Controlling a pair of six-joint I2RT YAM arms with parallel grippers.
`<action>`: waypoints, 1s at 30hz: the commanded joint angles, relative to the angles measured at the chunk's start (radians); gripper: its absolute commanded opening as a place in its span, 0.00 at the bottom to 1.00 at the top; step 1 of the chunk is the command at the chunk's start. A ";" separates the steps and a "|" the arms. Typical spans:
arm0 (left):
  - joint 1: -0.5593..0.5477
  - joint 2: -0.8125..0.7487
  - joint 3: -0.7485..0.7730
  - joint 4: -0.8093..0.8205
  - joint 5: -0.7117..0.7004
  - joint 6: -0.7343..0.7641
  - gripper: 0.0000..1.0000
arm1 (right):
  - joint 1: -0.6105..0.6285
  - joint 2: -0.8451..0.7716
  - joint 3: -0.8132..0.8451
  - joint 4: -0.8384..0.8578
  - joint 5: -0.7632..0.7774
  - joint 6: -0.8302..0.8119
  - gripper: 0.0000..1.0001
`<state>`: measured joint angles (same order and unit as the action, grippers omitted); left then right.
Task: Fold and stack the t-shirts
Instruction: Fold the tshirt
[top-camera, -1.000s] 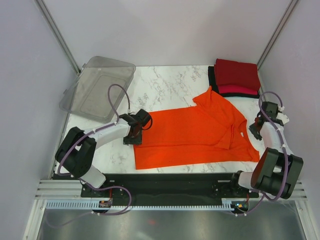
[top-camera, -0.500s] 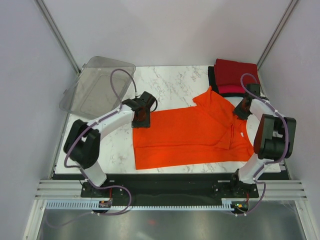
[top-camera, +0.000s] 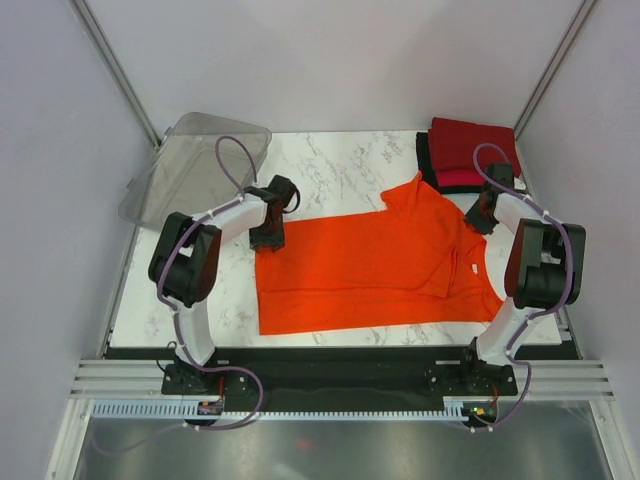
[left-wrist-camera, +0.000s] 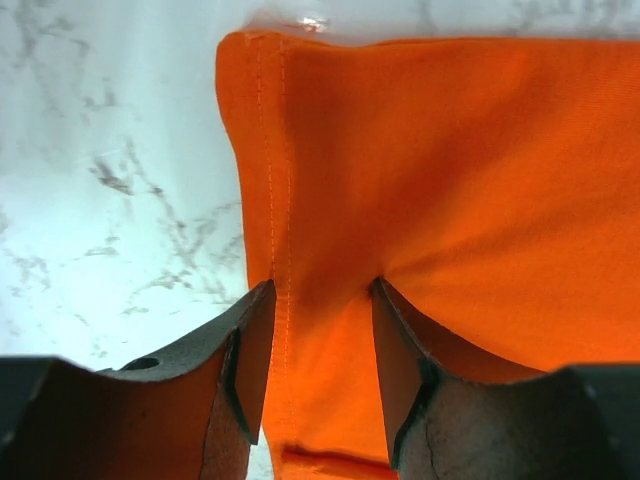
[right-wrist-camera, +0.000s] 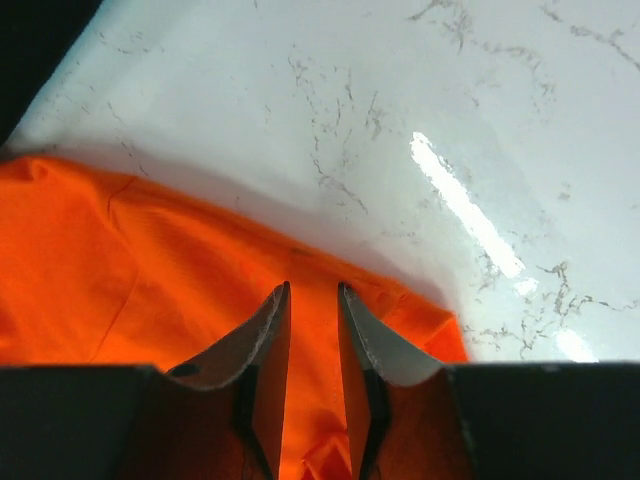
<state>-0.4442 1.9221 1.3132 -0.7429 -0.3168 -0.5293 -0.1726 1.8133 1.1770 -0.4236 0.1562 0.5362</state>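
Observation:
The bright orange t-shirt (top-camera: 370, 265) lies spread flat on the marble table (top-camera: 330, 165), with one sleeve folded inward at its right side. My left gripper (top-camera: 266, 238) is at its back left corner. In the left wrist view the left gripper (left-wrist-camera: 322, 290) is part open over the hem of the orange cloth (left-wrist-camera: 450, 180). My right gripper (top-camera: 485, 218) is at the shirt's back right edge. In the right wrist view the right gripper (right-wrist-camera: 313, 290) has its jaws slightly open over the orange cloth (right-wrist-camera: 150, 260). Folded dark red (top-camera: 475, 148), pinkish-red (top-camera: 462, 180) and black (top-camera: 425, 160) shirts are stacked at the back right.
A clear plastic bin (top-camera: 195, 170) sits tilted at the back left, just behind the left arm. The folded stack lies close behind the right gripper. Grey walls enclose the table on three sides.
Both grippers moved a little further back, to the shirt's back edge. The shirt has since slid left and lies flatter.

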 joint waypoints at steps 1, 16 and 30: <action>0.016 0.018 0.023 -0.038 -0.093 0.057 0.50 | -0.002 -0.046 0.013 0.040 0.045 0.001 0.33; 0.022 0.023 0.043 -0.055 -0.079 0.095 0.52 | -0.057 -0.029 -0.143 0.088 0.137 0.048 0.29; 0.012 -0.224 0.080 -0.084 0.119 0.172 0.54 | -0.065 -0.157 -0.007 -0.087 -0.020 -0.028 0.41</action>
<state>-0.4286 1.8263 1.3643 -0.8204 -0.2916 -0.4221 -0.2440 1.7374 1.1179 -0.4442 0.1719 0.5392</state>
